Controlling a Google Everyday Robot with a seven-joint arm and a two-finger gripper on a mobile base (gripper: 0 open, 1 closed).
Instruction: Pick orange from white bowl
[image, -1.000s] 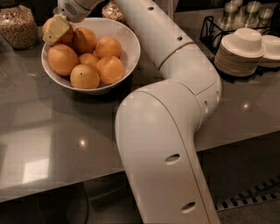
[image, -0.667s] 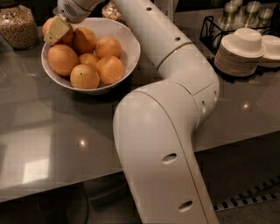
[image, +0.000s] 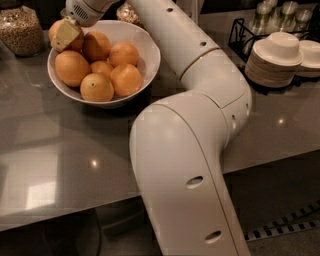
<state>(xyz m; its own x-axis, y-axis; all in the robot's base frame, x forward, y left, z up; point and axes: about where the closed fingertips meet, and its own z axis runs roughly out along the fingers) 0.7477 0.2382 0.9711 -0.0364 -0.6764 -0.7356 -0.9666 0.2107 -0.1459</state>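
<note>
The fingers (image: 64, 36) hang at the far left edge of the white bowl (image: 150, 57), at the end of the white arm (image: 200, 80) that reaches in from the right. One beige pad shows, lying across the near face of the orange (image: 53, 30). The fruit bulges out to the left of that pad. The other side of the fingers is hidden behind the fruit, so I cannot tell how far they stand open, or whether they have hold of the orange or only touch it.

The orange sits high in the bowl, against its back left rim. Just below the fingers lies a large oval orange (image: 72, 67). To their right are two more oranges (image: 96, 46) (image: 123, 53). Further toward the near rim are three others (image: 102, 67) (image: 126, 80) (image: 96, 87), the last bearing a dark stem dot.

The bowl stands on a grey counter (image: 60, 165). To the left of the fingers stands a glass jar of grain (image: 20, 30). Well apart to their right is a stack of small white plates (image: 272, 62).
</note>
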